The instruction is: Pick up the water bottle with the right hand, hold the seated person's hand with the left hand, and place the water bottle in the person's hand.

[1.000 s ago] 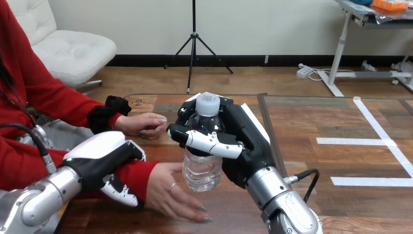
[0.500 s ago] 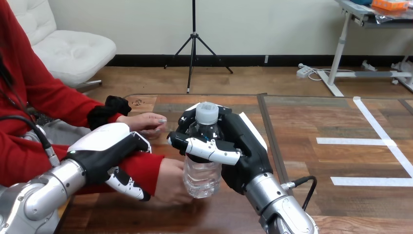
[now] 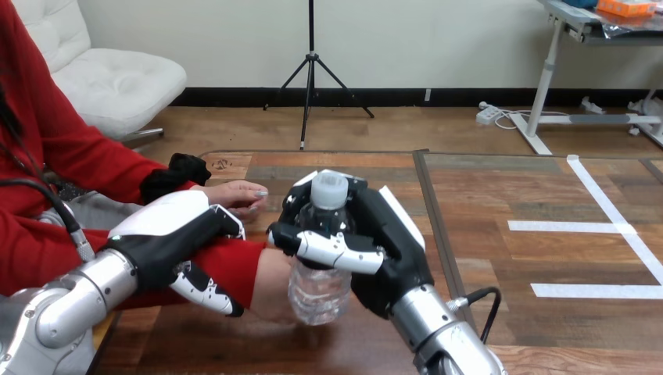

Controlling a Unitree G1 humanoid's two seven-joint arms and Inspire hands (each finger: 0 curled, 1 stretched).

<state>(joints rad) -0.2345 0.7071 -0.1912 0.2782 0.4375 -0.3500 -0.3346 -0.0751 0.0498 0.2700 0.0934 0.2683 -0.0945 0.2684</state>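
Handover step: right hand [image 3: 387, 258] is clamped round the near-upright water bottle [image 3: 319, 291], the person's hand [image 3: 274, 283] sits against the bottle's left side, left hand [image 3: 168, 242] is curled over the sleeved wrist [image 3: 234, 267] further left; next move likely needs the person's grip before release.

Item: water bottle [image 3: 319, 295], upright, above wooden table [image 3: 500, 258].
Held by right hand [image 3: 383, 238], fingers curled round it, white cap on top; person's nearer hand [image 3: 272, 283] touches its lower left side; left hand [image 3: 168, 242] curled round that hand's red-sleeved wrist; person's farther hand [image 3: 234, 197] rests on table.
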